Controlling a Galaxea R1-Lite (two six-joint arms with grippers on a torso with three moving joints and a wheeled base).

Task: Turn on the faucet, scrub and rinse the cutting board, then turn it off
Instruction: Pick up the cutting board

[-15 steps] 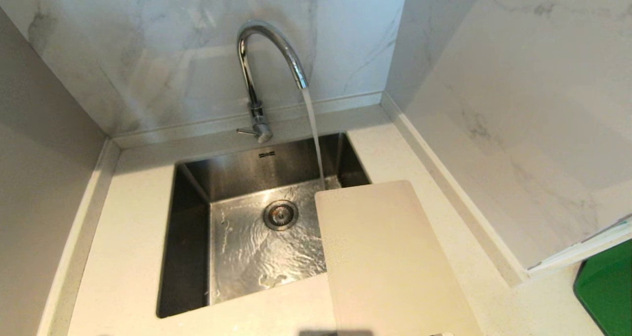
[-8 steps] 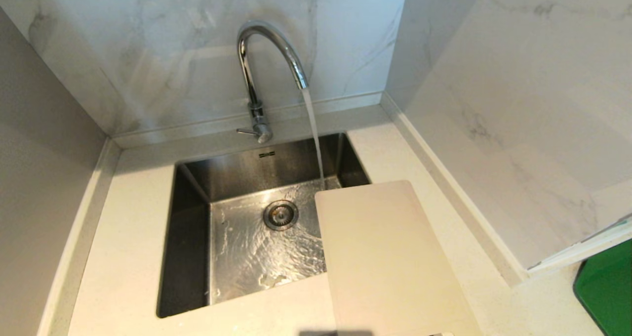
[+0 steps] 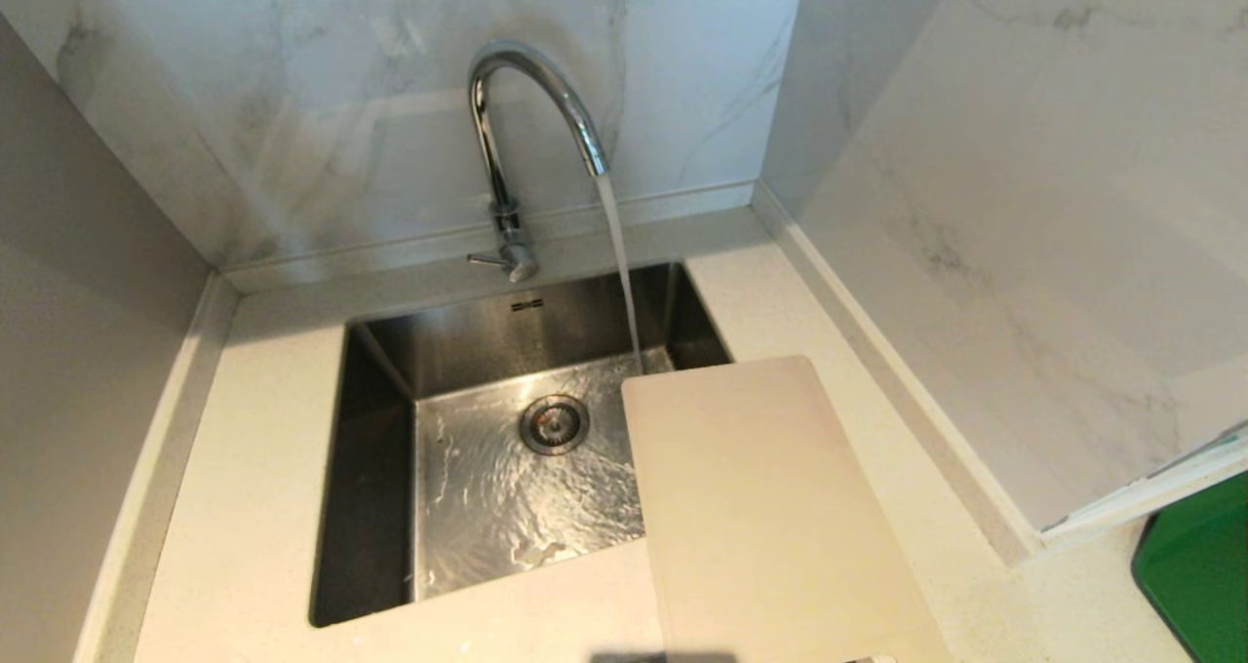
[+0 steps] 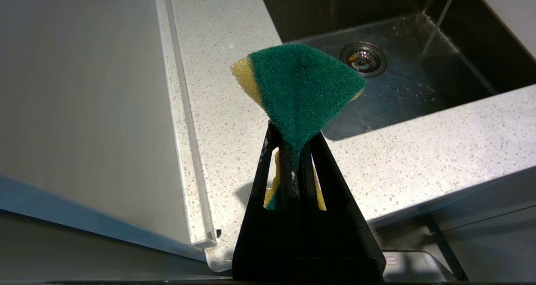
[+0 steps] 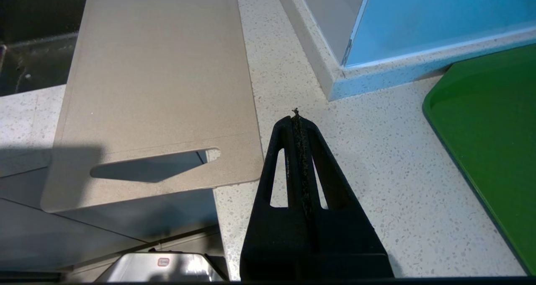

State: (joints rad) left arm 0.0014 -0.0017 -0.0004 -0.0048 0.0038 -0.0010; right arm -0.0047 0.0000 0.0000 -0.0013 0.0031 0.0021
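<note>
Now the faucet (image 3: 531,107) runs into the sink (image 3: 380,507); my left hand (image 4: 293,146) pinches the sponge (image 4: 299,84). Cutting board (image 3: 770,507) lies on the table at the sink's four o'clock, seemingly dry. Right hand (image 5: 297,121) is closed, empty. Next: scrub it.

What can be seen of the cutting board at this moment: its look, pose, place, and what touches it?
The cutting board is a thin cream-beige rectangle with rounded corners and a matte, plastic-looking surface. An elongated slot handle sits near its near short end. It lies flat on the speckled countertop to the right of the sink; its far left corner overhangs the basin, and its handle end juts past the counter's front edge. The water stream falls just beyond its far edge. Neither gripper touches it.
</note>
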